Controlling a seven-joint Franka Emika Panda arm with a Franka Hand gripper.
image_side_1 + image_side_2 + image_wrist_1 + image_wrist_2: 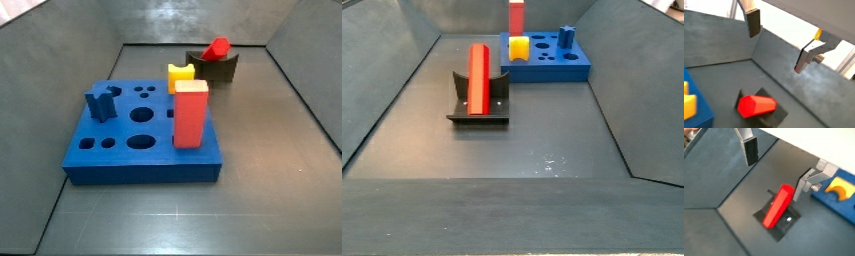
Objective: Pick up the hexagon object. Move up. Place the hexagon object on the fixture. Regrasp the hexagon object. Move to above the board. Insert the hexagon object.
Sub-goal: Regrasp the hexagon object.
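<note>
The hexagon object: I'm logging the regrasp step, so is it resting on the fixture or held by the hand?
Resting on the fixture. The hexagon object lies in its notch, and the hand is open above it, fingers clear.

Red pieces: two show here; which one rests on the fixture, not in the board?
The hexagon object, the slim faceted rod, lies tilted across the fixture. The thicker red block stands upright in the board. The gripper hangs open above, holding nothing.

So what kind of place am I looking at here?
Most likely a robot test cell for peg-insertion work: a bare grey bin with sloped walls, a blue board with shaped holes, and the red hexagon object resting on the dark fixture. The open gripper hangs above it, holding nothing.
</note>
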